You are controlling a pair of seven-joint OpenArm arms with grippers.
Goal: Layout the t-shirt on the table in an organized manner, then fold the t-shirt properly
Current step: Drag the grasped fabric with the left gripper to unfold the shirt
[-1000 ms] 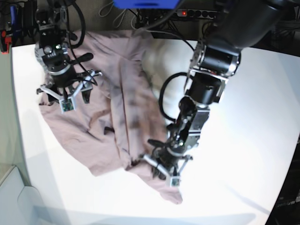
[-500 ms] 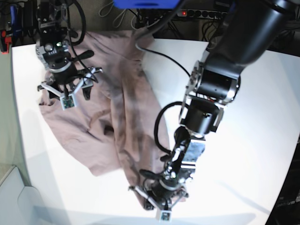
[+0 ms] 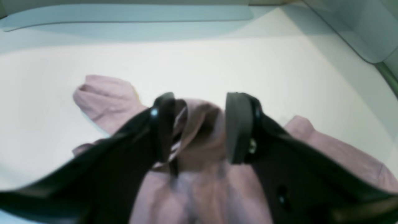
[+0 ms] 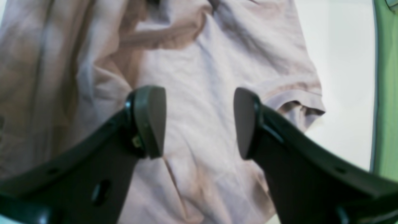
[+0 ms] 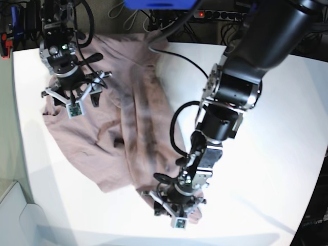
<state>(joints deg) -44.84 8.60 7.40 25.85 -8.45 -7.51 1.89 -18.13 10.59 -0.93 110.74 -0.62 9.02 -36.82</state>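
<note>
The mauve-pink t-shirt (image 5: 138,118) lies crumpled on the white table (image 5: 266,169), running from the back left down to the front middle. My left gripper (image 5: 174,205) is at the shirt's front corner, near the table's front edge. In the left wrist view the left gripper (image 3: 199,124) has its jaws apart, with a loose fold of the t-shirt (image 3: 199,183) lying between them. My right gripper (image 5: 72,100) hovers open over the shirt's back-left part. In the right wrist view the right gripper (image 4: 199,121) holds nothing, and a sleeve (image 4: 298,99) lies just to its right.
A power strip and cables (image 5: 215,15) run behind the table's back edge. A pale bin (image 5: 15,215) stands off the table's front left corner. The left arm's thick black links (image 5: 241,87) reach over the table's middle. A green strip (image 4: 385,77) borders the table.
The left gripper dragged the shirt's corner toward the front edge, then parted its jaws and let the fabric go. The right gripper has hardly moved.
</note>
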